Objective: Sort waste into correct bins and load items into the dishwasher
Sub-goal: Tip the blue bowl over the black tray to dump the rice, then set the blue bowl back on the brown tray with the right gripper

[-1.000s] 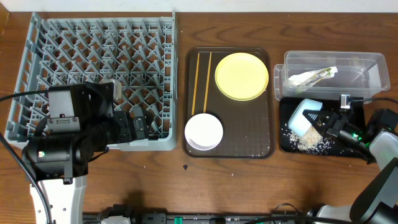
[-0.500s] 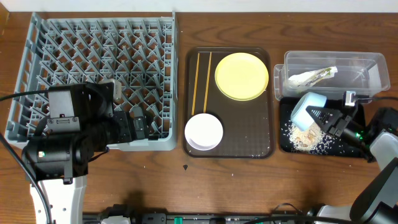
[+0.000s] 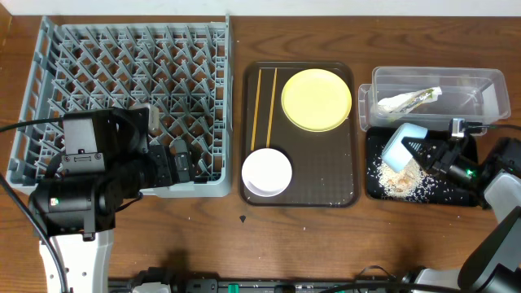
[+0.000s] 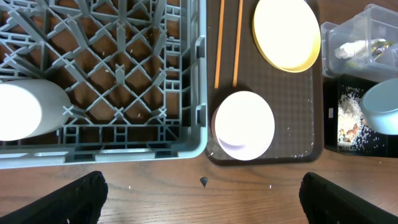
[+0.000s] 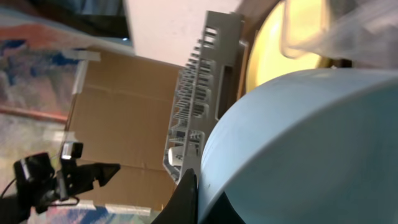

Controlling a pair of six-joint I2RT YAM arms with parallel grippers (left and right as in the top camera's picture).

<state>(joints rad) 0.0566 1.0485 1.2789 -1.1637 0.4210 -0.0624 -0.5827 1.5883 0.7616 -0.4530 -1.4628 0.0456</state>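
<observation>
While the right gripper (image 3: 423,152), clamped on the light blue bowl (image 3: 400,142), is tipping rice scraps (image 3: 399,184) into the black tray (image 3: 456,194), yellow plate (image 3: 317,99), white bowl (image 3: 267,172) and chopsticks (image 3: 260,106) are waiting unloaded; left gripper (image 4: 208,196) is gaping open.

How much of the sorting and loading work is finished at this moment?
Done: crumpled waste lies in the clear tub, rice on the black tray, a white cup stands in the rack. In hand: right gripper holds the blue bowl tilted over that tray. To do: yellow plate, white bowl, chopsticks wait on the brown tray.
</observation>
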